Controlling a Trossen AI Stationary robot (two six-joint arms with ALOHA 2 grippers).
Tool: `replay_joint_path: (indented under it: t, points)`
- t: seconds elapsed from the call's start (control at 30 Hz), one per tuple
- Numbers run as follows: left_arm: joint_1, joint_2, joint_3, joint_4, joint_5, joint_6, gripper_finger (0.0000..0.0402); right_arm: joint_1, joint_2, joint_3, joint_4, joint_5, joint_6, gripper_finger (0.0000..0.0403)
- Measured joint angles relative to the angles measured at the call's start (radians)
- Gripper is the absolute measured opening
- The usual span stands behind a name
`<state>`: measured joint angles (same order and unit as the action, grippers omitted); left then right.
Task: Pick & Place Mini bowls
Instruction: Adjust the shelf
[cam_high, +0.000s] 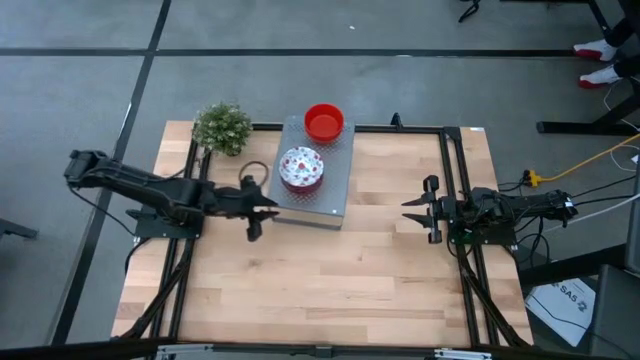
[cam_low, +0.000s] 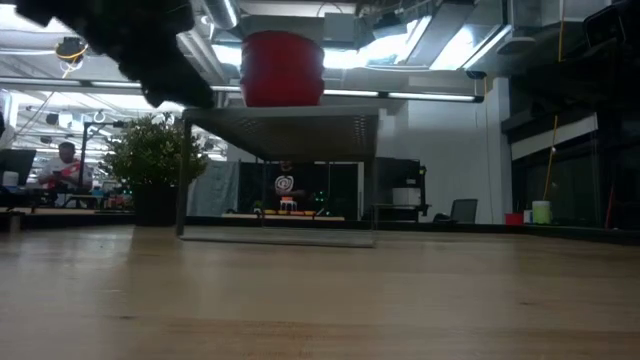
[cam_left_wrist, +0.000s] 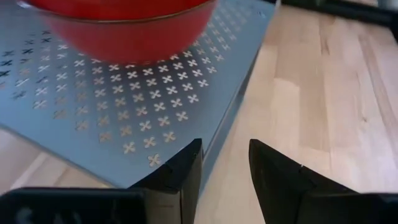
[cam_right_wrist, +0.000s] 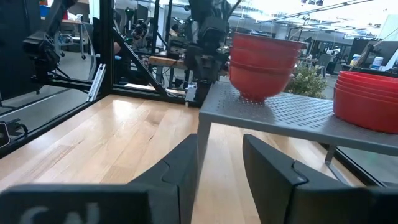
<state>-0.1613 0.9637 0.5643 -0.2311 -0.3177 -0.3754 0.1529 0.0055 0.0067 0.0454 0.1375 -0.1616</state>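
Left hand (cam_high: 262, 207), fingers apart and empty, hovers beside the grey box (cam_high: 335, 195) holding two bowl stacks (cam_high: 300, 167); right hand (cam_high: 420, 209) waits, fingers apart.

The left claw (cam_left_wrist: 225, 171) hangs open, its two dark fingers (cam_left_wrist: 180, 174) parted with nothing between them, at the corner of the grey perforated metal box (cam_left_wrist: 143, 112). A glossy red bowl (cam_left_wrist: 124, 28) sits on the box's top. Pale wooden bench (cam_left_wrist: 323, 106) lies beside it.

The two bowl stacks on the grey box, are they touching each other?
Apart. The high view shows bare grey box between the red stack and the speckled stack.
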Motion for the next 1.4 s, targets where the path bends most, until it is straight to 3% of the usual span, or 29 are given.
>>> replay_joint_path:
  t: [0.23,0.37,0.5,0.57,0.83,1.1,1.4]
  points:
    - [0.043,-0.149,-0.162,0.126,-0.094,-0.006,0.0127,0.0,0.0,0.0,0.0,0.0,0.0,0.0127]
    - [0.083,-0.205,-0.219,0.202,-0.074,-0.053,0.0127,0.0,0.0,0.0,0.0,0.0,0.0,0.0127]
    - [0.127,-0.253,-0.273,0.247,-0.046,-0.005,0.0127,0.0,0.0,0.0,0.0,0.0,0.0,0.0127]
    - [0.144,-0.268,-0.299,0.278,-0.049,0.048,0.0128,0.0,0.0,0.0,0.0,0.0,0.0,0.0127]
    - [0.186,-0.289,-0.395,0.427,-0.256,0.174,0.0126,0.0,0.0,0.0,0.0,0.0,0.0,0.0127]
    - [0.205,-0.317,-0.472,0.56,-0.267,0.208,0.0132,0.0,0.0,0.0,0.0,0.0,0.0,0.0127]
    - [0.174,-0.363,-0.477,0.555,-0.288,0.224,0.0132,0.0,0.0,0.0,0.0,0.0,0.0,0.0127]
